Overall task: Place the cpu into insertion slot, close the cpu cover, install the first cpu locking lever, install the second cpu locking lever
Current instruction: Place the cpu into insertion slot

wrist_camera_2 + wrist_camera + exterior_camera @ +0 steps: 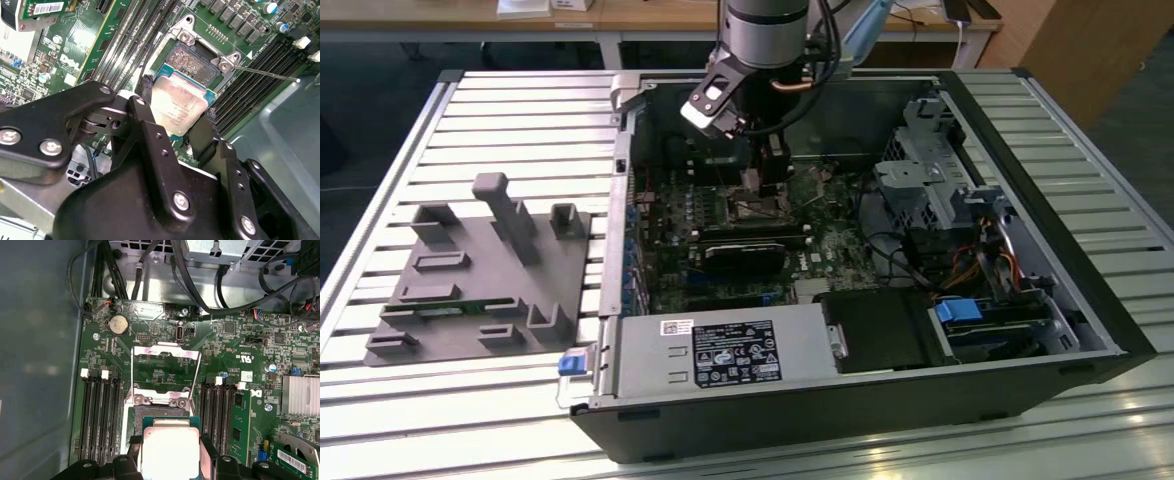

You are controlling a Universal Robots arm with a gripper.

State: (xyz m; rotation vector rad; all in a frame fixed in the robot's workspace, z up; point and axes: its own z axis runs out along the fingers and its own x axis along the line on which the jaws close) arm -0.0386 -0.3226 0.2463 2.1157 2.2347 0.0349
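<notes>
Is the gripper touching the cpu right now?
Touching. In the second wrist view the gripper has its fingers pressed against opposite edges of the cpu.

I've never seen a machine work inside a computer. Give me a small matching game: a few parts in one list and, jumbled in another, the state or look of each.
Things:
1. cpu
2. cpu cover
3. insertion slot
4. coin battery

States:
A. swung open, off the slot
B. a round, flat, silver disc
C. gripped by the tool at two opposite edges
D. uncovered and dark, just under the cpu

Pairs: 1-C, 2-A, 3-D, 4-B
</notes>
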